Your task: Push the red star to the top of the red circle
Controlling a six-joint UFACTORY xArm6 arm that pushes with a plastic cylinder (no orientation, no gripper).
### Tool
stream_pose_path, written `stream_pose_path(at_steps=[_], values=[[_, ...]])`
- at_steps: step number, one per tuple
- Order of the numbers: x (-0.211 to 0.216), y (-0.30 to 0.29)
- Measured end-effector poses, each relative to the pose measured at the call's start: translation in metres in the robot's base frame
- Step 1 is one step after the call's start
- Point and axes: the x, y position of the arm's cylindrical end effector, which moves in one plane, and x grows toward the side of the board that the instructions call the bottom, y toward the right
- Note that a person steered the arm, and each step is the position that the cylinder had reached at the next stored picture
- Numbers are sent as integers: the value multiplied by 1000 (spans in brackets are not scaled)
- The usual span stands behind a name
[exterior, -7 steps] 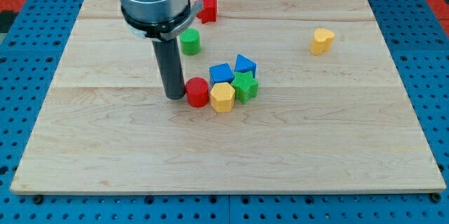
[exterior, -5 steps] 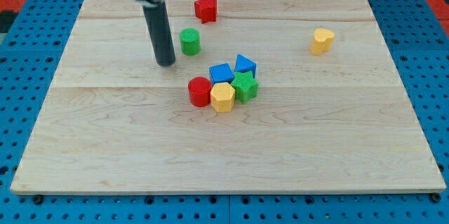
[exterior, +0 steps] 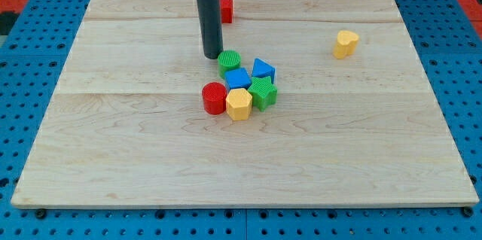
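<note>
The red star [exterior: 225, 9] lies near the view's top edge of the wooden board, partly hidden behind my rod. The red circle [exterior: 214, 98] sits near the board's middle, at the left end of a cluster of blocks. My tip [exterior: 212, 56] is between the two, above the red circle and just left of the green circle [exterior: 230, 62], close to it or touching it.
The cluster holds a blue cube [exterior: 237, 79], a blue triangular block [exterior: 263, 68], a green star [exterior: 263, 92] and a yellow hexagon [exterior: 239, 104]. A yellow heart [exterior: 346, 44] lies alone at the view's right. The board's [exterior: 113, 142] edges drop to a blue pegboard.
My tip left the red circle's left side, moved up and then right. The green circle has shifted down and right, against the blue cube. The red star and red circle have not moved.
</note>
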Motion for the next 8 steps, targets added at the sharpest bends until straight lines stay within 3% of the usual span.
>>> stream_pose_path(at_steps=[1, 2, 3, 4, 5, 7, 8], values=[[16, 3], [-8, -2], [-35, 51], [-93, 76], [-144, 33], [-107, -67], [-119, -53]])
